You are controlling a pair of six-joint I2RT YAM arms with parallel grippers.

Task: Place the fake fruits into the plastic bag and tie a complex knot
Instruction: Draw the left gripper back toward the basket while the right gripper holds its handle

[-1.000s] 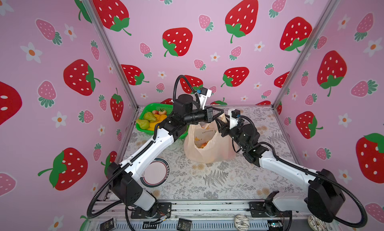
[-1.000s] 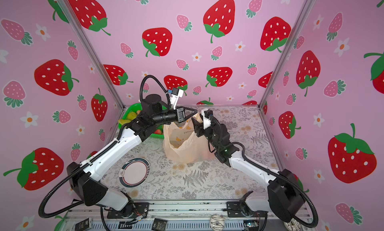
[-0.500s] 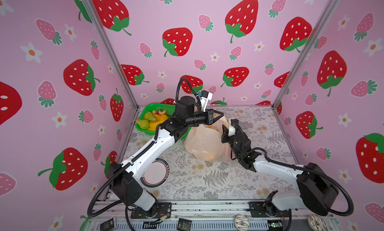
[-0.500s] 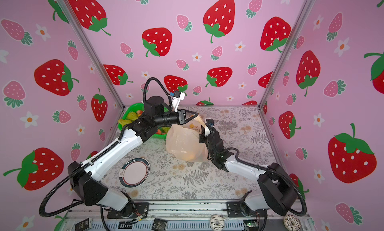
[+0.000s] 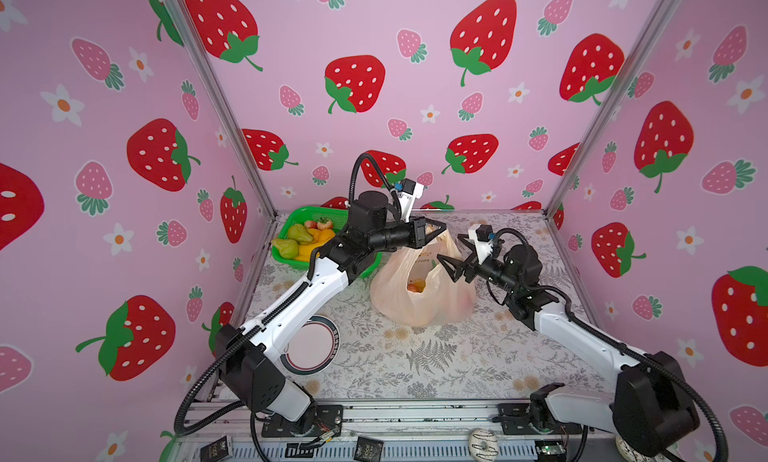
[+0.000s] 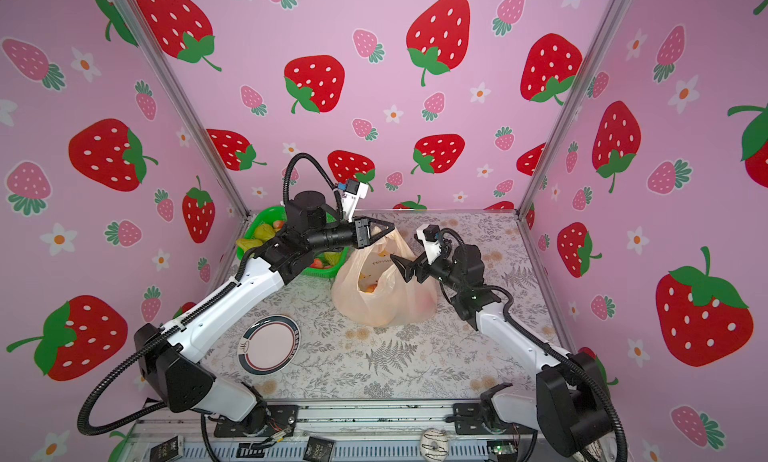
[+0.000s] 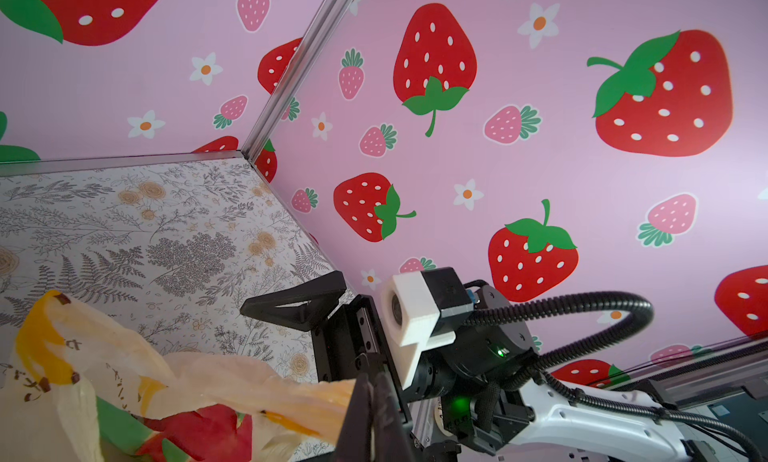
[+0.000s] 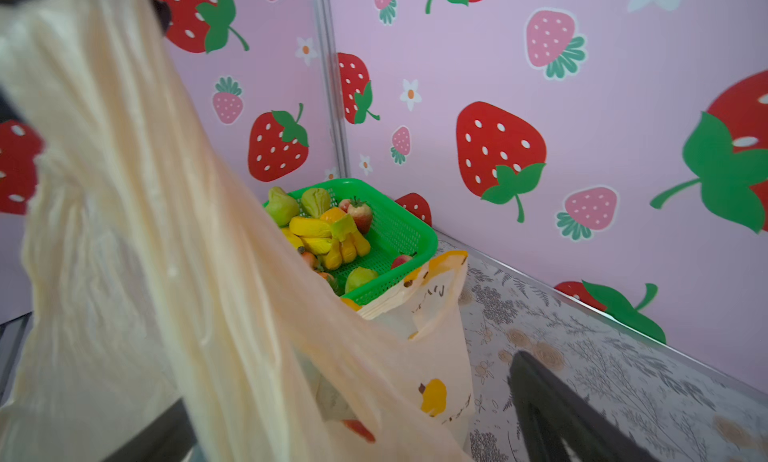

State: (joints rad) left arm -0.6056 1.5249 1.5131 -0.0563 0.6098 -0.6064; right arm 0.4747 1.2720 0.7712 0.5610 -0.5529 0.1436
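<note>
My left claw [image 5: 441, 225] is clamped on a handle of the plastic bag [image 5: 419, 302], holding it up mid-table. My right claw [image 5: 451, 247] is spread wide with nothing gripped, I think. In a top view the bag's slack mouth sits right at its 9 o'clock.

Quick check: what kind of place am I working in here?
Probably a staged robot test booth, not a real home: strawberry-print walls on a metal frame, a fern-print table, both arms bolted to a front rail.
</note>
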